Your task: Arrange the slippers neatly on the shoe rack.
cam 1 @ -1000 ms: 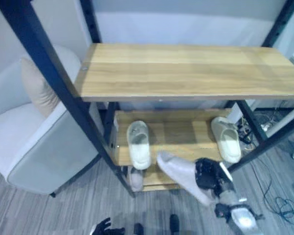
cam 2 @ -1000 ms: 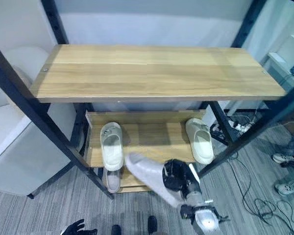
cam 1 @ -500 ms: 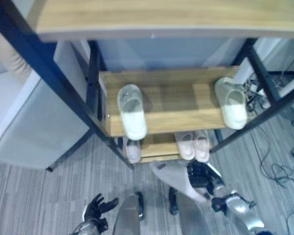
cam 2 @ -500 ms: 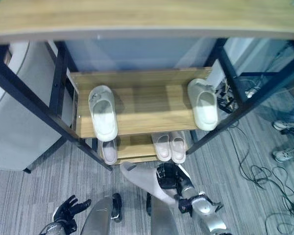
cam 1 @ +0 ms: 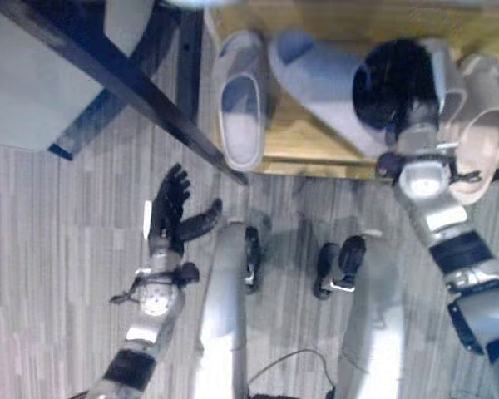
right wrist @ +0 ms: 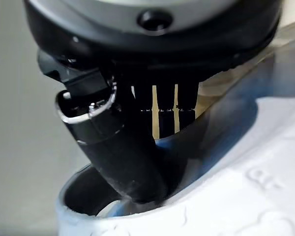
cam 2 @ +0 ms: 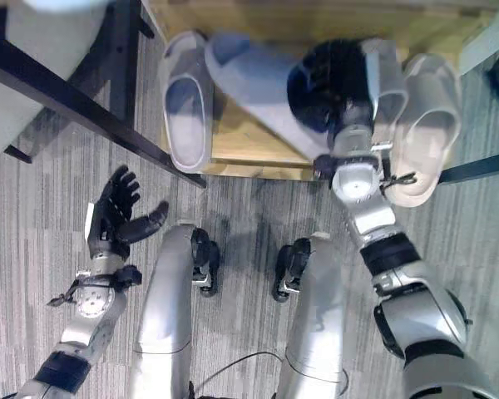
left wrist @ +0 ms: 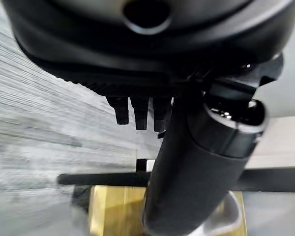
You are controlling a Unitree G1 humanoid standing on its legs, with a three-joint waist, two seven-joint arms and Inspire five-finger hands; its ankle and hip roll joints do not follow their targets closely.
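Now over the bottom shelf [cam 2: 241, 141], right hand [cam 2: 333, 83] grips slipper [cam 2: 258, 83].

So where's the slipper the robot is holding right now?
The held slipper is in the right hand, lying slantwise over the bottom shelf, between a lone slipper on the left and a pair on the right.

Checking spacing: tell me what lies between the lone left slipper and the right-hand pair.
The slipper held by the right hand, lying slantwise between lone slipper and pair.
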